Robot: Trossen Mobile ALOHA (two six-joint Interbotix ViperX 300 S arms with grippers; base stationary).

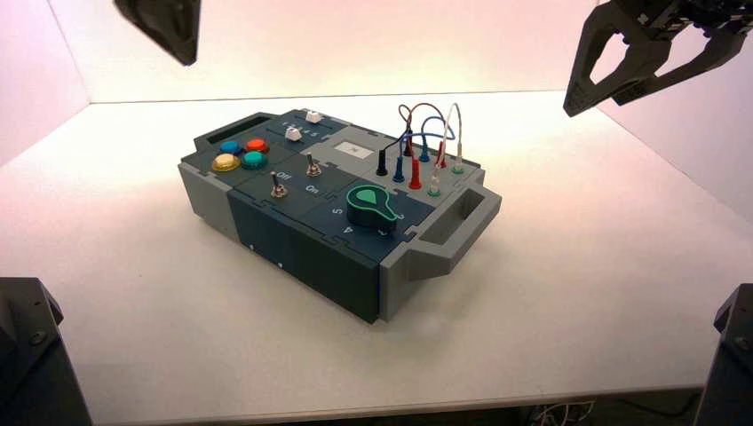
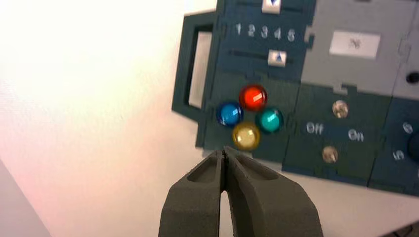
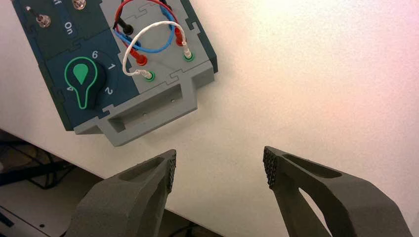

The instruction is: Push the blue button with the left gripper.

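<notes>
The blue button sits at the box's far left corner in a cluster with an orange-red, a yellow and a teal button. In the left wrist view the blue button lies beyond my fingertips, left of the yellow button. My left gripper hangs high above and in front of the box's left end. In its wrist view the left gripper is shut and empty, well clear of the buttons. My right gripper is raised at the far right, open and empty over the table.
The box stands turned on the white table. It carries two toggle switches, two sliders, a green-marked knob and plugged wires. Handles stick out at both ends.
</notes>
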